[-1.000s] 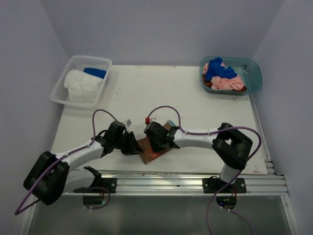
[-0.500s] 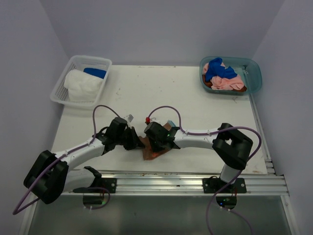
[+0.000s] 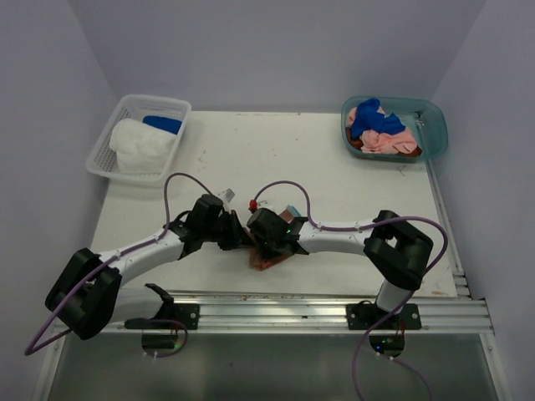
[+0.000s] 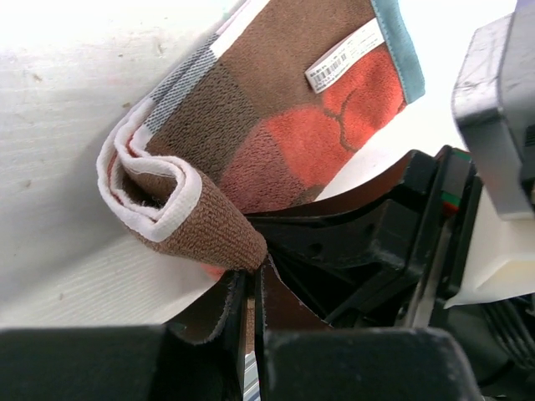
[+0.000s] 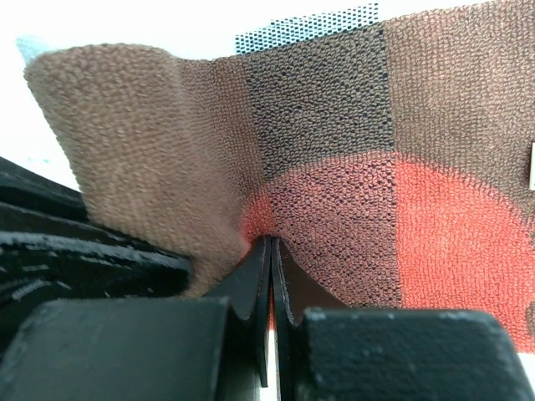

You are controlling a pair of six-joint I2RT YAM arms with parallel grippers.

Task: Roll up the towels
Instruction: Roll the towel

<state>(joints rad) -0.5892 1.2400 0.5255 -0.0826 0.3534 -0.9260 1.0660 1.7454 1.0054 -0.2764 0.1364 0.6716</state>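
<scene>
at the near middle of the table (image 3: 251, 159): brown towel (image 3: 267, 261) pinched from both sides

the brown towel lies partly rolled, one end curled over. the left gripper (image 4: 253, 284) is closed thin on that curled fold. the right gripper (image 5: 272, 251), jaws pressed together, nips the puckered pile. other towels (image 3: 380, 129) sit in the teal tub (image 3: 433, 125); the mesh basket (image 3: 125, 109) stands far left.

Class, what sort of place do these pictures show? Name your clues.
Probably a robot lab bench: a left arm and right arm bolted to a rail, a white table boxed by blank walls, and towels staged in a tub.
</scene>
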